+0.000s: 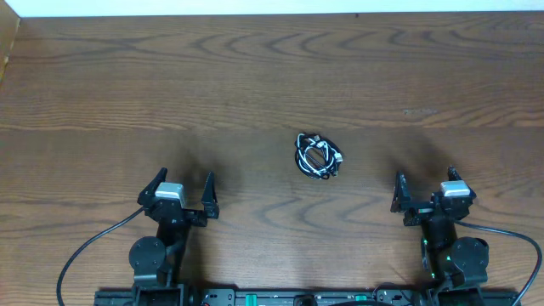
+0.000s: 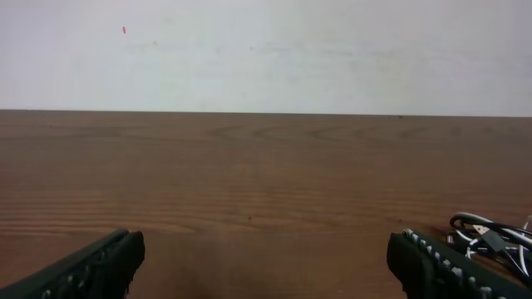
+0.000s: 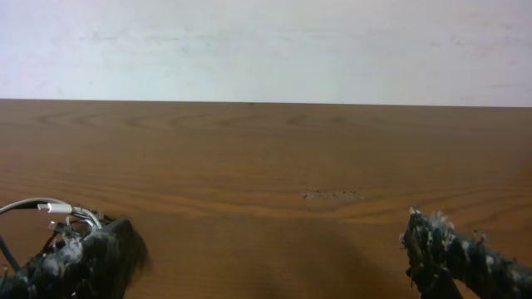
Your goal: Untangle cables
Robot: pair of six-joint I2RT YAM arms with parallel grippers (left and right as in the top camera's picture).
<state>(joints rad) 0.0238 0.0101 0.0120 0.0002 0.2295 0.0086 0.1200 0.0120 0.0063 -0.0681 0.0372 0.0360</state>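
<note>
Overhead: cables [image 1: 318,156] in one small tangled knot, white cord mixed with black, mid-table [image 1: 255,68], between the arms and ahead of both. Left gripper [image 1: 185,176] spread wide, empty. Right gripper [image 1: 425,180] spread wide, empty.

Left wrist: left gripper [image 2: 266,267] fingers far apart, nothing between; cables [image 2: 490,237] low right, near the right finger.

Right wrist: right gripper [image 3: 266,257] wide, pads look frayed; cables [image 3: 50,212] low left.

Risks: pinching the whole clump likely tightens the knot; thin cord may slip from worn pads; both arms converging on the small bundle could collide.
</note>
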